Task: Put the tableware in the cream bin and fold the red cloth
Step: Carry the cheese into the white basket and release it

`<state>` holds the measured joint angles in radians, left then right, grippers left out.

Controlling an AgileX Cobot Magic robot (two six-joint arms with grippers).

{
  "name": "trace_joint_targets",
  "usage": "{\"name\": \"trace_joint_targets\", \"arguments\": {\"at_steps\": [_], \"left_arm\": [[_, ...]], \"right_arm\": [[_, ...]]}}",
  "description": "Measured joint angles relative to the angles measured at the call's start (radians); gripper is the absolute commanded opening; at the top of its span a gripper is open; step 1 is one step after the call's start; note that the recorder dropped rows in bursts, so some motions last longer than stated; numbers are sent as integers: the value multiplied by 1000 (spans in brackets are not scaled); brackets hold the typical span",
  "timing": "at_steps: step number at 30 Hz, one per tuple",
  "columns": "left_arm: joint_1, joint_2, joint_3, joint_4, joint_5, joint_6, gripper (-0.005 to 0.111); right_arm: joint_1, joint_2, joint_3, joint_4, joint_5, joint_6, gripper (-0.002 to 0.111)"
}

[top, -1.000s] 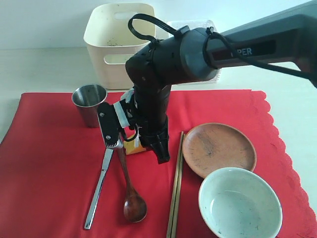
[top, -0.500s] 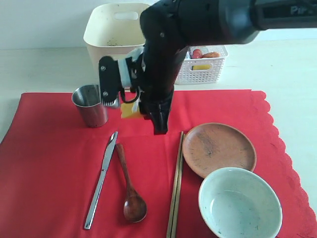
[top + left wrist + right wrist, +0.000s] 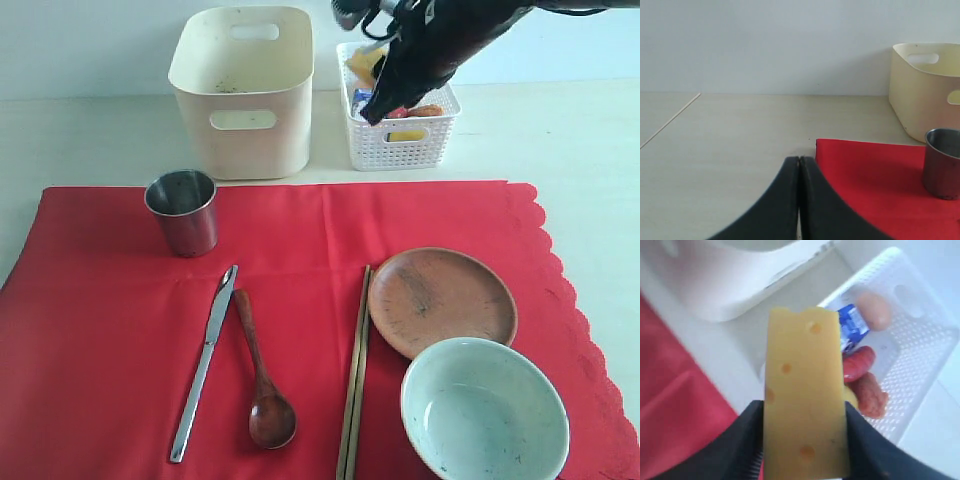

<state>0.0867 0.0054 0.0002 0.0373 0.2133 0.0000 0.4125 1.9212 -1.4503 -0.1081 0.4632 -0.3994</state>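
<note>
Jaws on the right gripper (image 3: pixel 805 440) are clamped on the cheese (image 3: pixel 802 380), hanging just over the white basket (image 3: pixel 920 355) edge; left gripper (image 3: pixel 799 200) sits pinched closed, nearer the steel cup (image 3: pixel 942 165).

The left gripper (image 3: pixel 799 162) was held above the table, its two black fingers pressed flat together. The right arm (image 3: pixel 450 35) was up high at the back. The right gripper (image 3: pixel 805 445) squeezed a cheese block (image 3: pixel 802 365) between its fingers.

Pale beige wood-grain tabletop (image 3: pixel 90 140) shows at left, right and upper middle of the exterior frame. Plain pale blue-white wall (image 3: pixel 80 50) across the top. 1 thin seam (image 3: pixel 670 121) crosses the tabletop. Soft, even light.
</note>
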Motion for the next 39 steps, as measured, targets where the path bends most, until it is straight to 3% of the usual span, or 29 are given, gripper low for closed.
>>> {"name": "trace_joint_targets", "arguments": {"at_steps": [5, 14, 24, 39], "left_arm": [[0, 0, 0, 0, 0, 0, 0], [0, 0, 0, 0, 0, 0, 0], [0, 0, 0, 0, 0, 0, 0], [0, 0, 0, 0, 0, 0, 0]], "right_arm": [[-64, 33, 0, 0, -214, 272, 0], [-68, 203, 0, 2, -475, 389, 0], [-79, 259, 0, 15, -535, 399, 0], [-110, 261, 0, 197, -565, 399, 0]]}}
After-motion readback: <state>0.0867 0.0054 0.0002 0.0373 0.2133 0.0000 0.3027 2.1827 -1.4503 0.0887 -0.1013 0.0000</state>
